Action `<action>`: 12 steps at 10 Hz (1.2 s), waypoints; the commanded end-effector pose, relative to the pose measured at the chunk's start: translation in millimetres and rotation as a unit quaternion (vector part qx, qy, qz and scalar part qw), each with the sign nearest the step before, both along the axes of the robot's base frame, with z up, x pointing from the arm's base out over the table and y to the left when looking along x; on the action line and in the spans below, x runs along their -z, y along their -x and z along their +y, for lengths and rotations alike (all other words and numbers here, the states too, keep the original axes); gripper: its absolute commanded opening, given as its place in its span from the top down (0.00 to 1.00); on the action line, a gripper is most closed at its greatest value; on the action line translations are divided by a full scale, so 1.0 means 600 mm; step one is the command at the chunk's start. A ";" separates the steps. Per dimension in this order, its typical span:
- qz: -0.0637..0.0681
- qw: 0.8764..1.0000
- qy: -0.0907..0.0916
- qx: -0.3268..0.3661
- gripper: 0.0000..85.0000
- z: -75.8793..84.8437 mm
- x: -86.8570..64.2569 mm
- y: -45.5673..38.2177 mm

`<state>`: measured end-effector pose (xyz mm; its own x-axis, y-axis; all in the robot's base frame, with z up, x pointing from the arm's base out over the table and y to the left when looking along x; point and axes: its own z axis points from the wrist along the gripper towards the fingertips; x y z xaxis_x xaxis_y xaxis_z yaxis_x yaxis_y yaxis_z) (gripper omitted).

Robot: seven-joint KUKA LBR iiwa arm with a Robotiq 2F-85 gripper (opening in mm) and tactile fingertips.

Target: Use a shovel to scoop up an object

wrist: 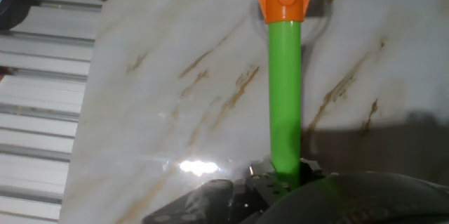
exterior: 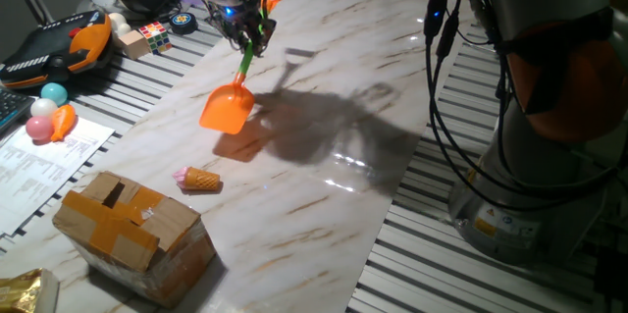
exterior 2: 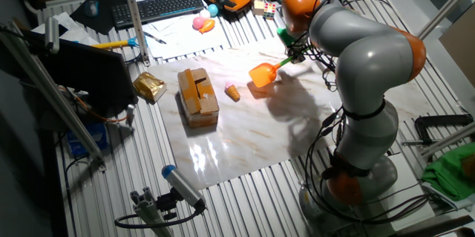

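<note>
Hand view shows the shovel's [wrist: 285, 97] green shaft running straight up to 12 o'clock from between the fingers, its orange scoop cut off at the top edge; the hand [wrist: 284, 182] is clenched on the shaft, though the fingertips themselves are dark and blurred.

From one fixed view, the hand [exterior: 245, 40] hangs over the far end of the marble bench [exterior: 334, 156] with the shovel [exterior: 234, 97] slanting down toward 7 o'clock. The scoop appears to hover just off the surface, though the angle makes that hard to judge. The cone [exterior: 200, 180] lies on its side on the bench at about 7 o'clock from the scoop, near it but apart, pink tip to the left. A taped box [exterior: 132, 225] sits at 8 o'clock from the cone.

From the other fixed view, the cone [exterior 2: 232, 92] lies between the box [exterior 2: 197, 97] and the scoop, with the shovel [exterior 2: 266, 72] at its 2 o'clock.
</note>
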<state>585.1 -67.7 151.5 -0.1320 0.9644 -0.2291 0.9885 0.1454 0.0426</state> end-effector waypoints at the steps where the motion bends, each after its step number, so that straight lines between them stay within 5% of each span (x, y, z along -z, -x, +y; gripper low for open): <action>1: 0.001 1.000 0.001 0.001 0.99 0.004 0.000 0.001; 10: -0.003 0.999 0.036 0.016 0.99 0.038 0.019 0.003; 12: -0.009 0.999 0.045 0.007 0.99 0.043 0.040 0.011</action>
<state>578.0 -41.6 126.8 -0.1113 0.9417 -0.3174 0.9898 0.1335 0.0490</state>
